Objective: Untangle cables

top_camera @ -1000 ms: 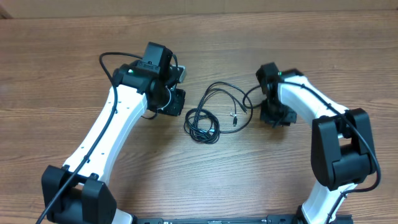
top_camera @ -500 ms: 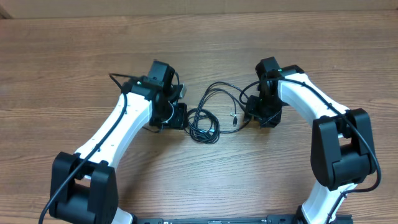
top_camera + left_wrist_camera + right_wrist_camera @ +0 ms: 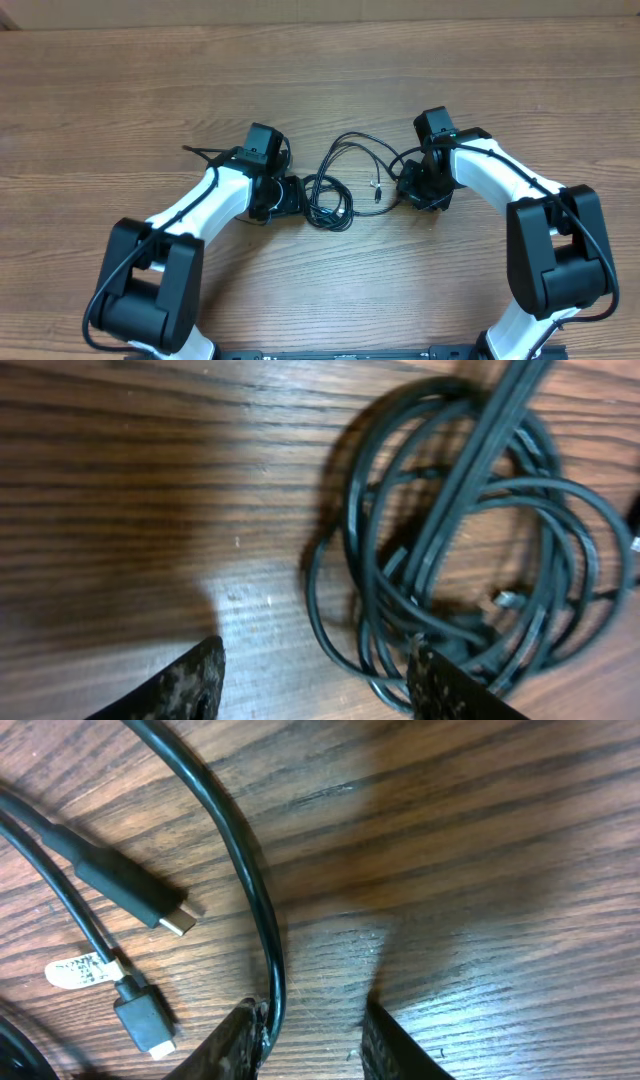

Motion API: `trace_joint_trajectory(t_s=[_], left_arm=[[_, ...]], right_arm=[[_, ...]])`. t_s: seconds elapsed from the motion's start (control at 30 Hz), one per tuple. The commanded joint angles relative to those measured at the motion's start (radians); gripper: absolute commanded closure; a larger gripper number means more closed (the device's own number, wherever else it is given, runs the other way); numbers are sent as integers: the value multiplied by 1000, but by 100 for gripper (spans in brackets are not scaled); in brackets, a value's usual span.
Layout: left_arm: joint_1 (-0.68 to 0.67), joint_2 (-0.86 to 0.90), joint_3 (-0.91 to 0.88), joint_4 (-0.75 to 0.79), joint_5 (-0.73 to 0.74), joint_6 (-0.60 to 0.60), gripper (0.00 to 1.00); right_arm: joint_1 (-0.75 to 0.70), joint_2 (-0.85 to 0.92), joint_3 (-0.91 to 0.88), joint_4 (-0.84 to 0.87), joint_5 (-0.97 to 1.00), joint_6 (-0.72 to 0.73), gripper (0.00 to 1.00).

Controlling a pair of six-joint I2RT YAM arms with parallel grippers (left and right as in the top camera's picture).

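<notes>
The cables lie mid-table as a tight black coil [image 3: 327, 203] with a looser loop [image 3: 352, 139] running up and right from it. My left gripper [image 3: 296, 196] sits low at the coil's left edge. In the left wrist view the coil [image 3: 470, 540] fills the right half, and the left gripper [image 3: 315, 682] is open, its right fingertip [image 3: 440, 685] over the coil's outer strands. My right gripper [image 3: 407, 188] is at the loop's right end. There one strand [image 3: 262, 930] runs between the open jaws of the right gripper [image 3: 318, 1042], against the left finger [image 3: 243, 1042].
Two plug ends lie left of the right gripper: a longer silver-tipped plug [image 3: 130, 883] and a small one [image 3: 146, 1018] with a white tag [image 3: 80, 970]. Thicker black arm cords trail by the left arm [image 3: 205, 155]. The wood table [image 3: 500, 60] extends on all sides.
The left arm swung in toward the coil and its jaws opened wider. The right arm shifted left onto the loop strand; its jaws widened, then narrowed.
</notes>
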Motion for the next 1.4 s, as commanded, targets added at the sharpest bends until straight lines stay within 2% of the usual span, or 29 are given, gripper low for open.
trace_joint_trajectory(t_s=[0.0,0.03,0.07,0.1,0.27,0.33,0.4,0.53,0.6,0.77,0.83,1.13,1.17,1.2,1.23,1.27,1.37], left_arm=[[6,43,-12,20,24,-29,33],[10,48,-12,23,24,-29,32],[13,48,-12,23,23,-29,32],[13,48,-12,24,23,-29,31],[13,48,-12,77,23,-29,33],[13,48,-12,102,28,-38,47],[13,48,-12,123,33,-52,52],[11,48,-12,168,50,-58,52],[11,48,-12,168,50,-63,56],[11,48,-12,166,50,-63,57],[11,48,-12,169,50,-63,58],[11,48,-12,188,48,-74,58],[11,48,-12,191,48,-74,57],[11,48,-12,192,48,-74,57],[11,48,-12,192,48,-74,57],[11,48,-12,194,48,-74,57],[11,48,-12,195,48,-74,58]], right_arm=[[0,57,-53,13,53,7,74],[0,57,-53,13,53,7,78],[0,57,-53,13,53,7,90],[0,57,-53,13,52,7,96],[13,57,-53,11,52,6,96],[31,58,-53,11,52,6,96],[53,57,-53,8,53,1,96],[77,57,-53,4,61,0,96],[78,57,-53,-18,103,-1,96],[57,57,-27,-201,395,10,96],[41,57,0,-262,448,11,96],[16,57,195,-304,426,-12,96],[16,57,220,-290,350,-68,94],[16,57,232,-279,287,-102,82],[16,57,236,-272,251,-116,68],[15,57,238,-259,204,-129,43],[15,57,237,-257,145,-130,20]])
